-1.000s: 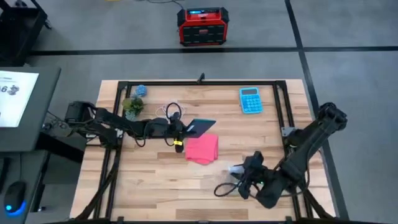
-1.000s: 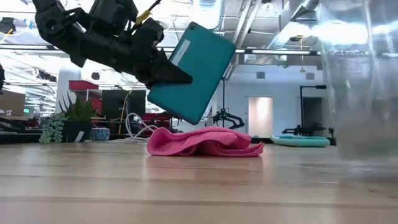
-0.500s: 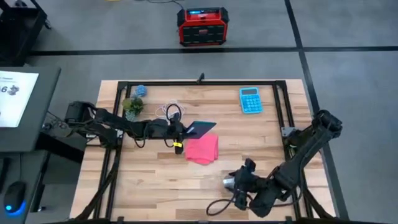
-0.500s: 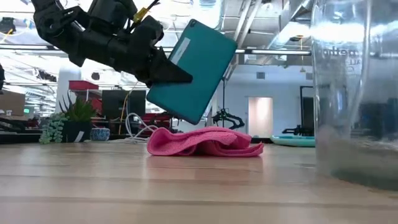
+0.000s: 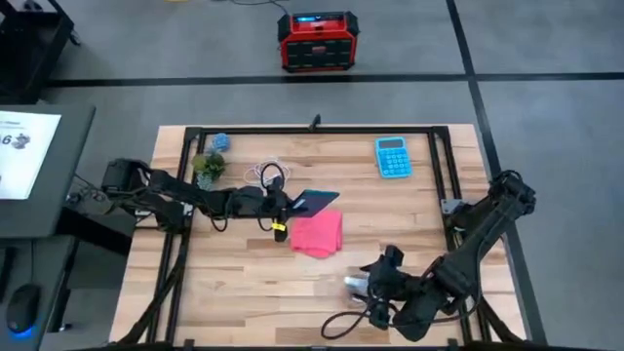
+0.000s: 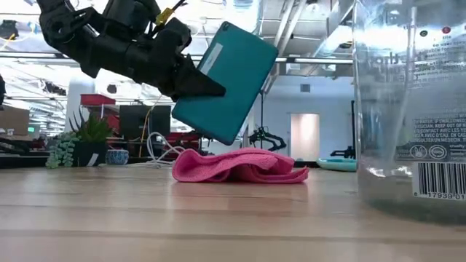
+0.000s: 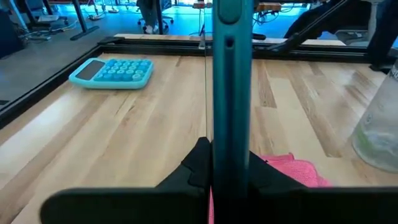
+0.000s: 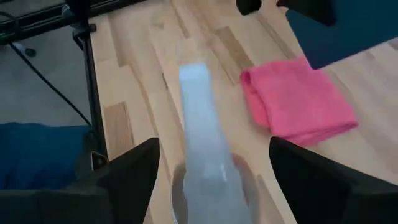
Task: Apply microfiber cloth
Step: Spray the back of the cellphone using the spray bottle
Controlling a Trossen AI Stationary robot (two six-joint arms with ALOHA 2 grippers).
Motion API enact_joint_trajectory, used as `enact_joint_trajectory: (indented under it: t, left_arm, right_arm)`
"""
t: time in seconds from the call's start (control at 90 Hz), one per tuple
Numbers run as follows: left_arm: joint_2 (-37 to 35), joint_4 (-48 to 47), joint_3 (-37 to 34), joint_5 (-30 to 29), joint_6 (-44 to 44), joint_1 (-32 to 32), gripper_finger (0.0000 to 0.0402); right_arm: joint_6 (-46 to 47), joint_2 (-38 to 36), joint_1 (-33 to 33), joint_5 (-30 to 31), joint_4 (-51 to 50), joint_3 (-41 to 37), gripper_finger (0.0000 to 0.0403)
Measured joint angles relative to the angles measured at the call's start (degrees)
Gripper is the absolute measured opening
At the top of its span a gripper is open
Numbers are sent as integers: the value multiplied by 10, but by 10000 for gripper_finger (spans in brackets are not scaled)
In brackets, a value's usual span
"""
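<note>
Above the table, a teal tablet (image 6: 226, 84) is held tilted by the left gripper (image 5: 283, 206), over the microfiber cloth (image 5: 318, 234) lying mid-table. A clear bottle (image 8: 202, 143) stands between the right gripper's open fingers nearby.

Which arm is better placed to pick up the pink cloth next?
Probably the right arm. The left gripper, nearest the pink microfiber cloth, is shut on the teal tablet. The right gripper is open around a clear plastic bottle.

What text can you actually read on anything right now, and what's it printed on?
"WATER" and barcode digits "17939": on the clear bottle's label, low view; the other print there is too small to read.
"6": on the screen beside the table.
Blue calculator keys: unreadable.
</note>
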Motion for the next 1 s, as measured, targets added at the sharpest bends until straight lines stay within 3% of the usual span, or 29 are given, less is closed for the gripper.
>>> enact_joint_trajectory:
  t: [0.167,0.367,0.567,0.822,1.0]
  left_arm:
    - [0,5,0,0,3,0,9]
    - [0,4,0,2,4,0,9]
    - [0,4,0,3,18,0,9]
    - [0,4,0,4,23,-5,9]
    - [0,5,0,4,22,-17,9]
  right_arm:
    - [-3,-1,5,0,-4,16,289]
    - [57,1,9,1,-69,17,270]
    - [61,4,8,2,-73,17,208]
    - [60,7,8,5,-72,17,87]
    - [59,7,9,7,-73,17,83]
